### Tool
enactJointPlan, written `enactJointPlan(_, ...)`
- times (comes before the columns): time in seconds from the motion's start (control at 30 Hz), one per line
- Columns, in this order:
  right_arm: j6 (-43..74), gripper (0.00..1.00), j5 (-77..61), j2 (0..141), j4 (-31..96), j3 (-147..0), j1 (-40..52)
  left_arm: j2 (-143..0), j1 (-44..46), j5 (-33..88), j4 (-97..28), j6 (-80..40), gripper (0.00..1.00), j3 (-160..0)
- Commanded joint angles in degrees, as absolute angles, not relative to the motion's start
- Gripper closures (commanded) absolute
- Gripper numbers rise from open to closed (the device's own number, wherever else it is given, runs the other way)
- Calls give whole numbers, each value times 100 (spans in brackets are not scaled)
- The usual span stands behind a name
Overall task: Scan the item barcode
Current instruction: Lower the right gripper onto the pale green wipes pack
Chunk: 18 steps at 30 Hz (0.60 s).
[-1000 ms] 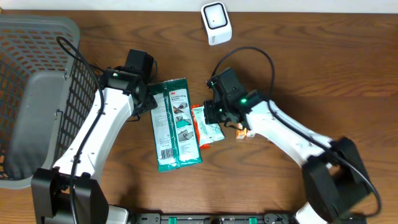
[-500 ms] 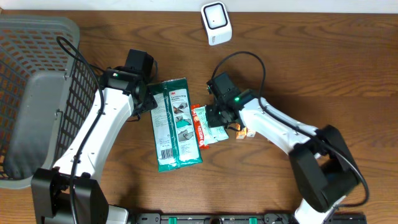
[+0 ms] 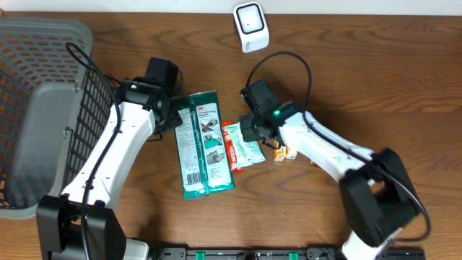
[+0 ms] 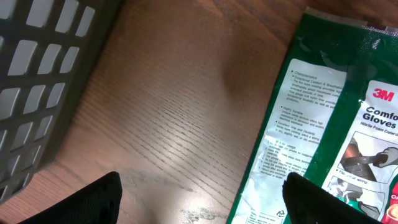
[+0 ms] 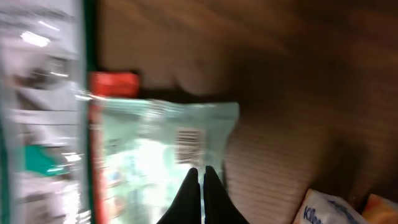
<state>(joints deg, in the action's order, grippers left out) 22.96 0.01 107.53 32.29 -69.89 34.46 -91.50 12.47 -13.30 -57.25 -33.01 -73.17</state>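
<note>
Pinching at a thin edge is the weak spot here: the right fingers (image 5: pixel 200 186) are closed tight, their tips over the far right part of the small packet (image 5: pixel 155 155). It lies flat on the table (image 3: pixel 375 87) beside the green glove packet (image 3: pixel 204 141), and I cannot tell whether any film is caught between them. If none is, a lift would come up empty or merely drag the packet. Its barcode (image 5: pixel 187 145) faces up, so a loose grip could also let it twist away from the scanner (image 3: pixel 250 27), well apart at the table's far edge. The left fingers (image 4: pixel 99 199) stand wide open by the glove packet, holding nothing.
</note>
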Motion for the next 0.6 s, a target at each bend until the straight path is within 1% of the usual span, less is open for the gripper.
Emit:
enactJointPlan(0.0, 2268, 99, 211, 11087, 3275, -6960, 3454, -9172, 1238, -1420, -5760, -3347, 16, -7336)
enactJointPlan(0.17, 2257, 99, 366, 11098, 3111, -7011, 3452, -9172, 1238, -1420, -5760, -3347, 16, -7336)
enactJointPlan(0.37, 2003, 99, 462, 10547, 3417, -7474, 3437, -9172, 1238, -1420, -5760, -3347, 17, -7336)
enactJointPlan(0.57, 2016, 99, 113, 10318, 3627, -7476, 3485, -9172, 1238, -1420, -5760, -3347, 17, -7336)
